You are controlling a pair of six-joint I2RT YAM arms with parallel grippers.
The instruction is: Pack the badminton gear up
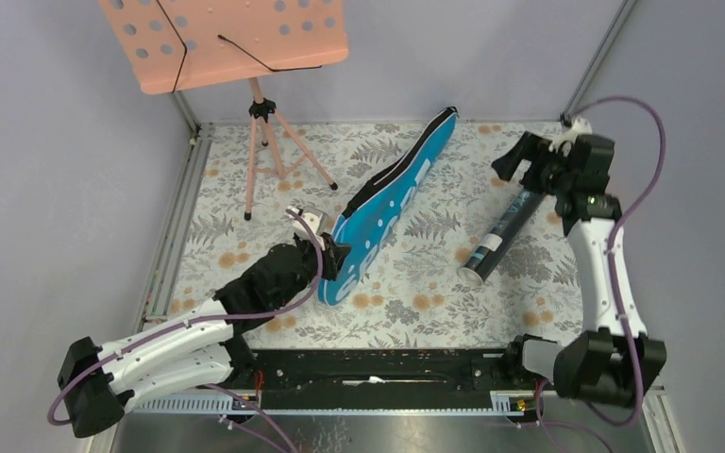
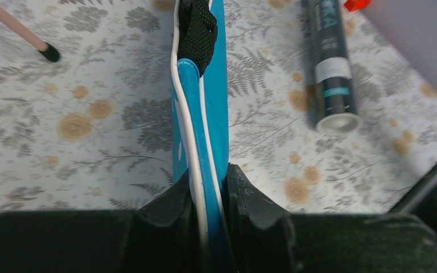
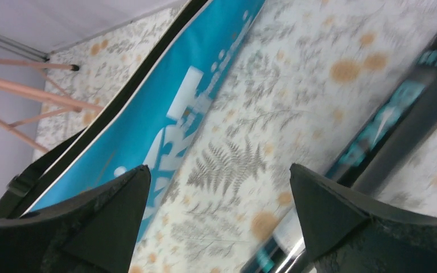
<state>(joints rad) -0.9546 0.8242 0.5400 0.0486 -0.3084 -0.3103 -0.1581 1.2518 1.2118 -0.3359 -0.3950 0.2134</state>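
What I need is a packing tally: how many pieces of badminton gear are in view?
2. The blue bag stands on edge in the middle, held by the left gripper; the dark tube lies flat to its right. Anything inside them is hidden.

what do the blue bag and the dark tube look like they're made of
blue bag: likely smooth synthetic fabric or vinyl, faintly glossy, with white piping on its edge and a black woven strap. dark tube: printed cardboard or plastic, I cannot tell which; satin sheen, pale rim at one end.
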